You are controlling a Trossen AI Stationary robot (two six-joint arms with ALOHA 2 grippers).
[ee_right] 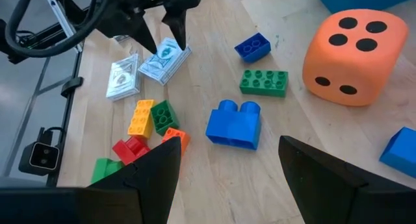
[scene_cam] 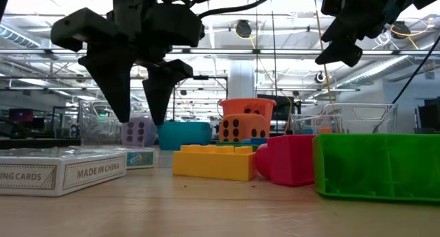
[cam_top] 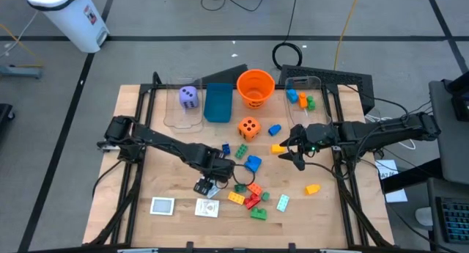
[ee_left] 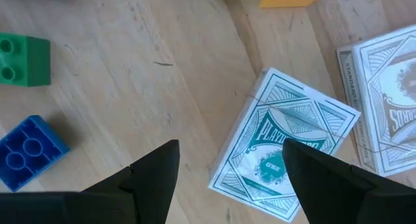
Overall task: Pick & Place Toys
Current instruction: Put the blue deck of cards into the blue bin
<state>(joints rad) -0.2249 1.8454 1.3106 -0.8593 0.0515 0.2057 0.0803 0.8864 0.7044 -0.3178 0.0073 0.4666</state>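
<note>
Left gripper (cam_top: 207, 185) hovers just above the near white-and-teal playing card pack (ee_left: 286, 143) lying flat on the wooden table (cam_top: 168, 161), fingers spread, nothing held; one finger sits over the pack's edge, the other over bare wood beside it. A second flat card pack (cam_top: 162, 205) lies right beside it. Right gripper (cam_top: 292, 152) waits in the air right of centre, jaws also spread and empty, near the orange foam-looking die (cam_top: 249, 127) and a blue two-stud plastic brick (ee_right: 233, 124). My read on the pack: light, rigid cardboard, slick printed faces, thin profile, so a top-down pinch has little to bite. Best hold is across the short width on the two long side edges, fingertips down to the wood; expect it to slide or pivot if one finger lands first. Bricks are hard, light and easy across flat sides. The die looks soft and wide, so it needs a full spread. The orange plastic bucket (cam_top: 255, 87) stands at the far centre.
</note>
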